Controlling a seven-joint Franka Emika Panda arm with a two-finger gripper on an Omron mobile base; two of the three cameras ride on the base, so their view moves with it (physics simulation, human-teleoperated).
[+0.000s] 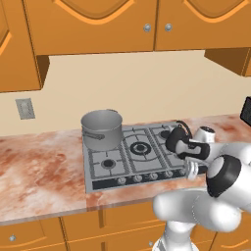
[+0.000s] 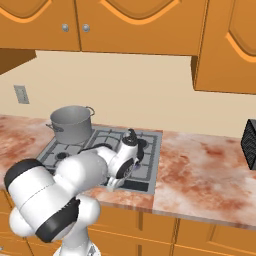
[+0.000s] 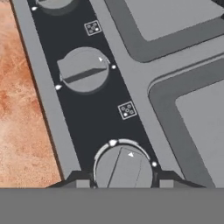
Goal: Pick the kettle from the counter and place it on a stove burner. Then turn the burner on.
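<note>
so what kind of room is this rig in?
A rendered home kitchen, by the look of it: a five-burner steel cooktop with a grey pot on it, set in a pink marbled counter, with orange wooden cabinets above.

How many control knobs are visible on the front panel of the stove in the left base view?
5: a row of knobs along the black front strip of the stove. The arm covers the strip's right end, perhaps hiding another.

Kettle point(image 1: 176, 138) on cooktop point(image 1: 112, 171) right of pot point(image 1: 102, 129), knobs point(image 3: 83, 70) along its front edge
</note>
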